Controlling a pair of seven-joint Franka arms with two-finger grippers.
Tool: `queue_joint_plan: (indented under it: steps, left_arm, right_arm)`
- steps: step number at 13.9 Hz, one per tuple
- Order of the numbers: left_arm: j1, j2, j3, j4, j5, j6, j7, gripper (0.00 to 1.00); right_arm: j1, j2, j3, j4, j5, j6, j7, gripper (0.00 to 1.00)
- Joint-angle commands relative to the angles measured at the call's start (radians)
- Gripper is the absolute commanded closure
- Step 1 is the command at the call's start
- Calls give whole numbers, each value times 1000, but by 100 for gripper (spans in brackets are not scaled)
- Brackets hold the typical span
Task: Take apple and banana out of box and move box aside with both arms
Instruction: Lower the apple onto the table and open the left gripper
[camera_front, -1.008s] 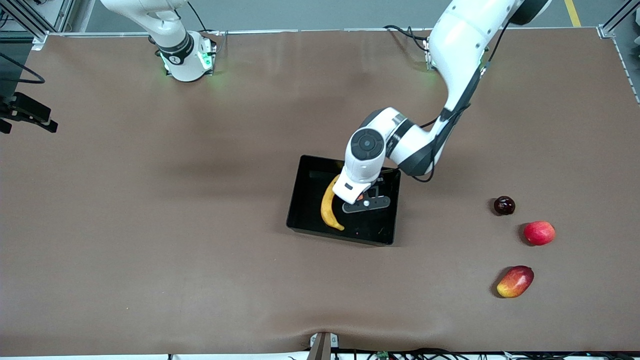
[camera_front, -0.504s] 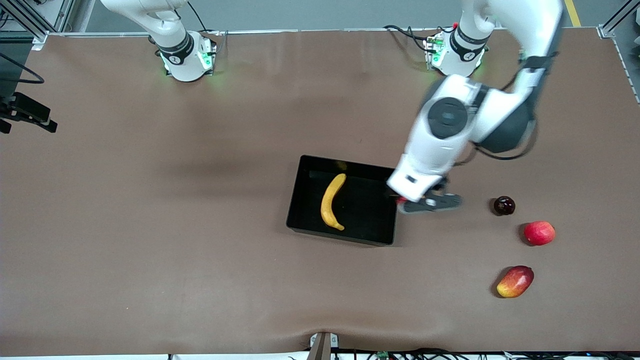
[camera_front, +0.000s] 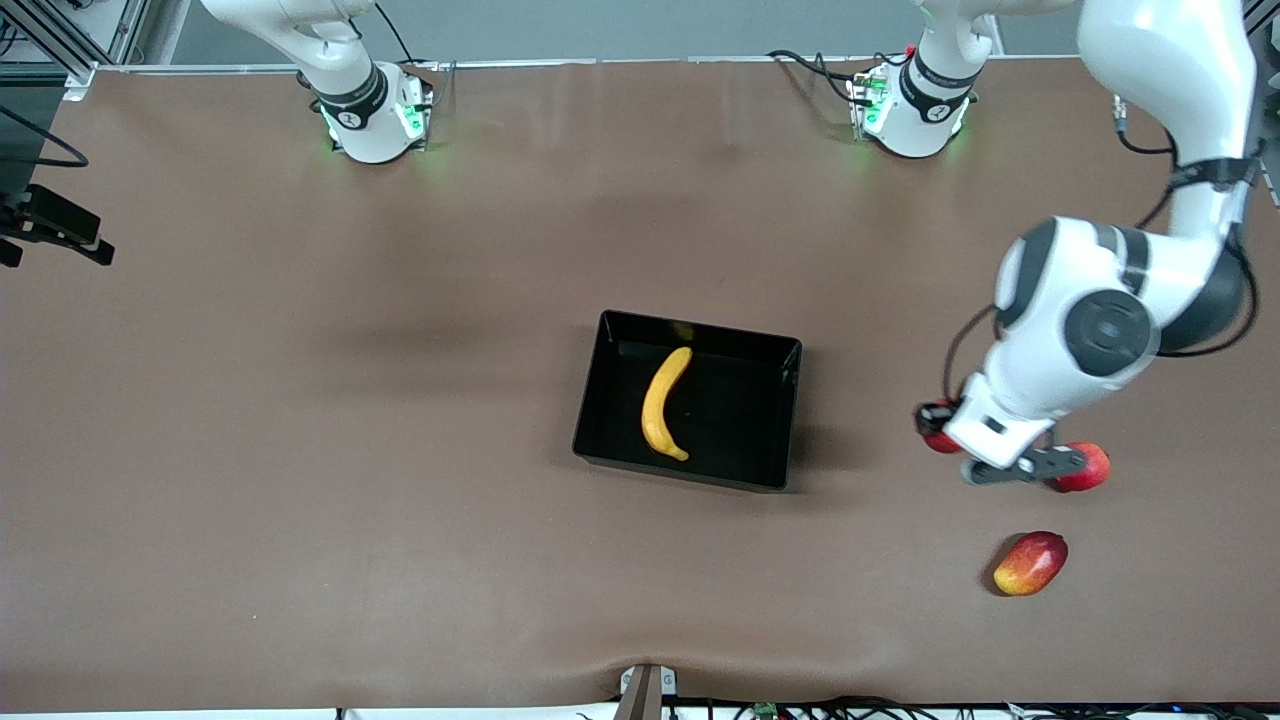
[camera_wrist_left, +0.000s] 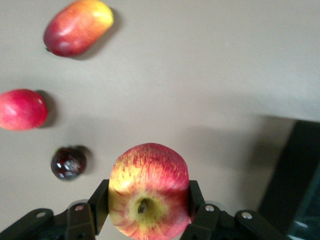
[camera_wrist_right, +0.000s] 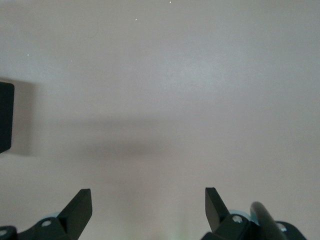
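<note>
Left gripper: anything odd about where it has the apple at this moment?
No. The left gripper grips the streaked apple over the loose fruits at the left arm's end of the table, away from the black box, where only the banana lies.

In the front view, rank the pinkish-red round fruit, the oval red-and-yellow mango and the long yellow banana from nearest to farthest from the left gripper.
The left gripper holds the streaked red apple.
1. Pinkish-red round fruit and oval red-and-yellow mango, both at the left arm's end of the table: too close to call.
2. Long yellow banana, in the black plastic box, mid-table.
</note>
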Motion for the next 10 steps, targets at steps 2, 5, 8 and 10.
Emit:
queue_joint_plan:
  steps: [2,5,8,10]
  left_arm:
    - [57,97,0,8,14,121,13,100]
    - [109,214,0,96,36,154,19,100]
    - [117,295,35,163,73,184,19,100]
    - [123,311,39,163,73,198,21,100]
  right_arm:
    - [-23,-12,14,-5,14,-4,-5,0]
    - [-29,-12,14,-5,22,-4,-5,0]
    - [-31,-12,14,-5,28,-4,-5,0]
    - [-33,-12,14,-5,29,-5,-5,0]
